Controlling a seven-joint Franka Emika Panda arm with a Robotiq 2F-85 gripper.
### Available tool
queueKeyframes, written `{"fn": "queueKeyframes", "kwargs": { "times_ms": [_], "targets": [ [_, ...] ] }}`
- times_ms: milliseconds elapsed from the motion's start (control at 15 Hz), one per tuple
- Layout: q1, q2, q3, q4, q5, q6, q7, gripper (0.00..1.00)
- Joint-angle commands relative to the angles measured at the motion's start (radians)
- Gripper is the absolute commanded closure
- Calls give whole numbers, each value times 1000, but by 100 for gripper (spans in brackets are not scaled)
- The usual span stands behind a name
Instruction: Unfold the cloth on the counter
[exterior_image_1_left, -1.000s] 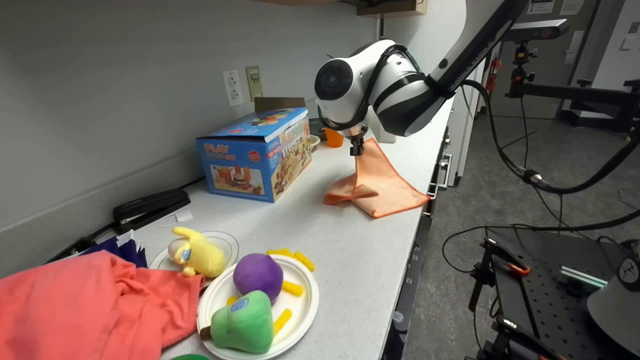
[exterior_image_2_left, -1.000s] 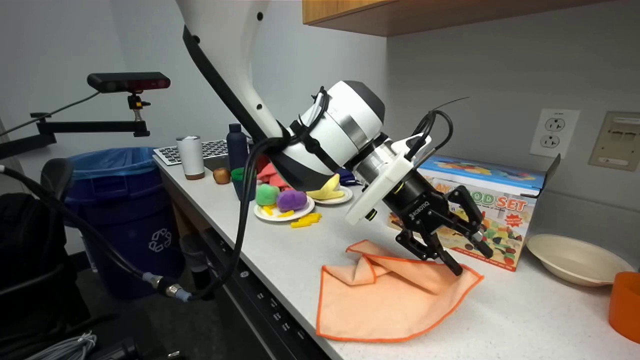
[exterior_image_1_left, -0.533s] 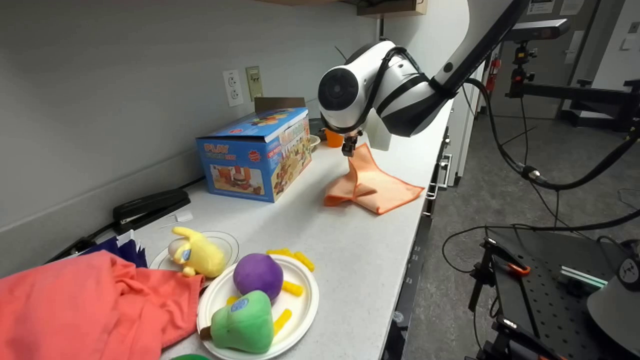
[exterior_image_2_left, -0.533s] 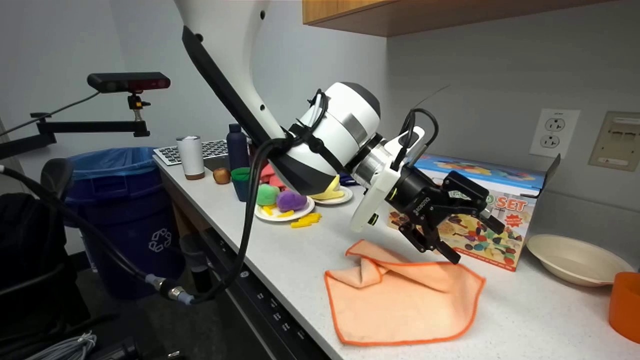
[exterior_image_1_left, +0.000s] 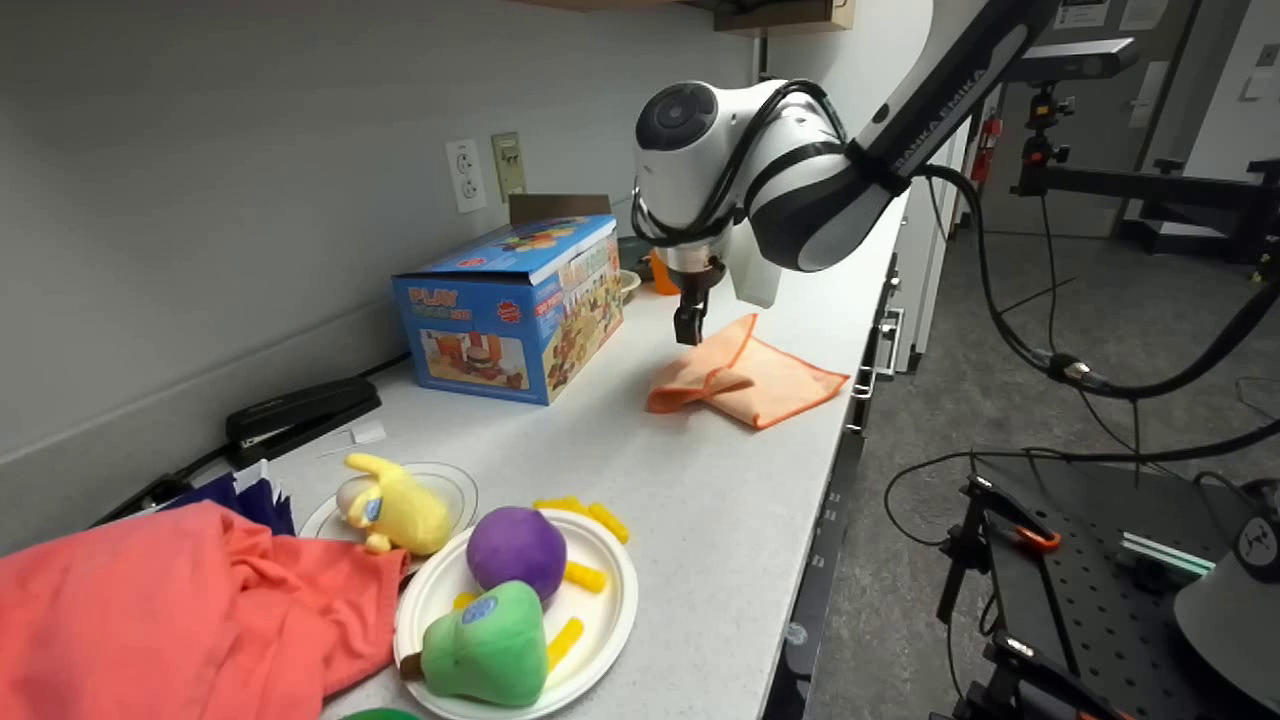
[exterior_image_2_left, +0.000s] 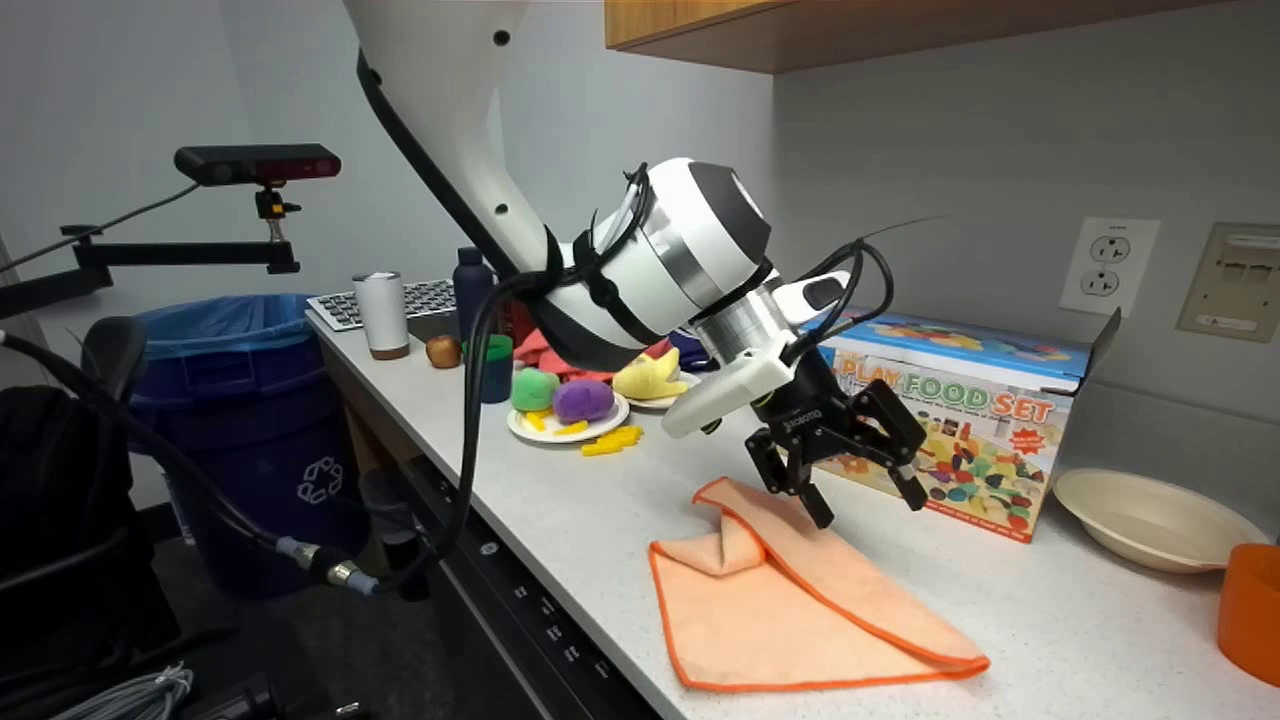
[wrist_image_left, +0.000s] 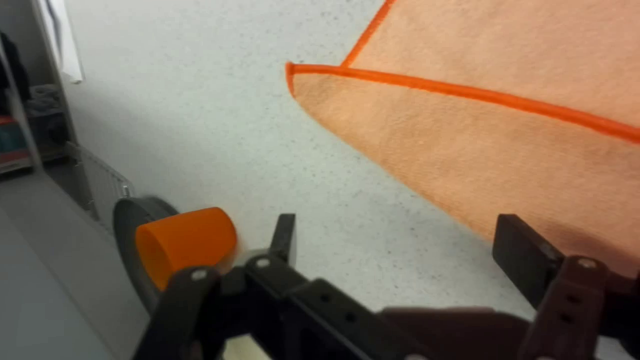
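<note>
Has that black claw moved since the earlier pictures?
Yes. In an exterior view, the gripper has moved toward picture left, away from the orange cup.

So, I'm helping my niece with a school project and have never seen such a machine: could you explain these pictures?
The machine is a robot arm ending in a black gripper, which pinches things between two fingers. Two views come from cameras standing outside the robot; the close-up comes from a camera on its wrist, so the gripper shows along the bottom. The light counter carries a salmon-orange cloth, partly folded over, which the arm is meant to unfold. Near the cloth stands a blue play food box; elsewhere on the counter are a plate with a purple toy and a green toy, and bunched coral-red fabric. Nothing is held: the fingers stand apart, with no cloth pinched between them.
</note>
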Motion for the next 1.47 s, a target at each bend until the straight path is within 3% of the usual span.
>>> {"fn": "queueKeyframes", "kwargs": {
  "times_ms": [0,333,667,867,1400],
  "targets": [
    [-35,-88,28,-67,254,55,-263,0],
    [-5,-218,39,-122,559,-6,-617,0],
    [31,-246,60,-99,642,-54,-748,0],
    [54,-226,80,-94,657,-76,-757,0],
    [92,-121,103,-77,585,-66,-619,0]
  ]
}}
